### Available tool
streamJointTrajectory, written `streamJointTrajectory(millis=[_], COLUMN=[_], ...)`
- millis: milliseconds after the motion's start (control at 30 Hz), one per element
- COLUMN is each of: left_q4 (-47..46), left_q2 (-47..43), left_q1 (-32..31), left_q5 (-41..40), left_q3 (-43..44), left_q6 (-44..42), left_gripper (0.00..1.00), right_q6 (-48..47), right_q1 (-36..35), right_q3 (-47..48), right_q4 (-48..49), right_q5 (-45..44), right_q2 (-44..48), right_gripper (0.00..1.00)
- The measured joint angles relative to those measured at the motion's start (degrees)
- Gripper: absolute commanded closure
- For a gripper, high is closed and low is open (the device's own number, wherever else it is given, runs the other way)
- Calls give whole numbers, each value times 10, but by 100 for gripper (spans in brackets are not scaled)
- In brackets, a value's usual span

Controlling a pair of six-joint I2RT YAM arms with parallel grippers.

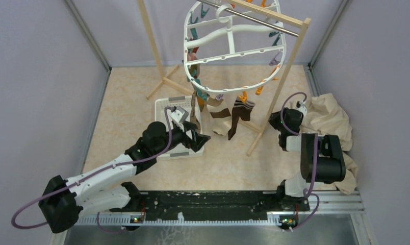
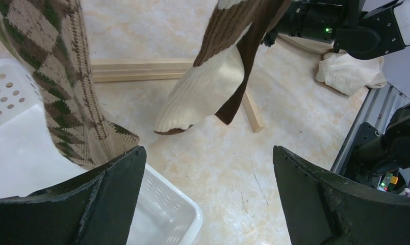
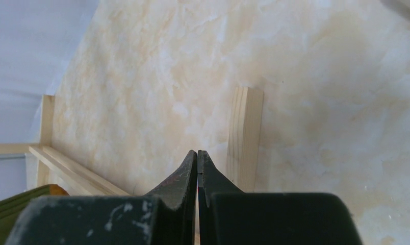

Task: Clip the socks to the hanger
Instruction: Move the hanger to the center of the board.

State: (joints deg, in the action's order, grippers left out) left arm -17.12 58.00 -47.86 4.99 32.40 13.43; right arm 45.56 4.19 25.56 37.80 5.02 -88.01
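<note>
**Mostly hung: snag and swing risk around the clipped socks**

Light wooden rack with a metal bar (image 1: 278, 87) fills the upper centre of the top view. Its right post is near the right arm, so a wide sweep could knock it.

Large white plastic oval hanger with coloured pegs (image 1: 232, 52) hangs from that bar by its hook only. Any tug would likely set it swinging.

Crumpled beige cloth (image 1: 330, 115) at right edge is beside the right arm and might catch.

White perforated plastic basket (image 1: 164, 109) sits left of centre; no sock shows in the visible part.

Socks are clipped along the hanger's lower rim at centre: a brown-cream argyle sock (image 2: 65, 87) and a dark brown ribbed sock with cream toe (image 2: 213, 76).

Left gripper (image 2: 207, 153) is spread wide and empty over the basket corner, just beside the argyle sock. Rising or closing here could drag the sock off its peg.

Right gripper (image 3: 197, 153) is pinched closed on nothing, above the rack's foot.
</note>
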Motion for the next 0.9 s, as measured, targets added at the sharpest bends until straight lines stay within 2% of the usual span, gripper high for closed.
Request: streamJointTrajectory(millis=[133,200,367,500,600,767,900], left_q4=[0,0,-3,-13,-16,-22,-27], left_q2=[-3,-2,-1,-1,-1,-3,-16], left_q1=[0,0,0,0,0,0,0], left_q5=[0,1,7,9,11,15,14], left_q3=[-2,-2,-3,-6,-7,-8,-22], left_q6=[0,0,0,0,0,0,-1], left_gripper=[1,1,1,1,1,1,1], right_q6=[15,28,50,56,60,63,61], right_q1=[17,29,38,37,30,-15,-43], right_q3=[-12,-43,-136,-186,-215,-230,-233], right_q4=[22,31,12,-29,-74,-139,-134], right_q5=[-7,-29,-97,-91,-63,-31,-1], right_q2=[18,59,233,353,409,461,445], right_gripper=[100,100,100,100,100,100,100])
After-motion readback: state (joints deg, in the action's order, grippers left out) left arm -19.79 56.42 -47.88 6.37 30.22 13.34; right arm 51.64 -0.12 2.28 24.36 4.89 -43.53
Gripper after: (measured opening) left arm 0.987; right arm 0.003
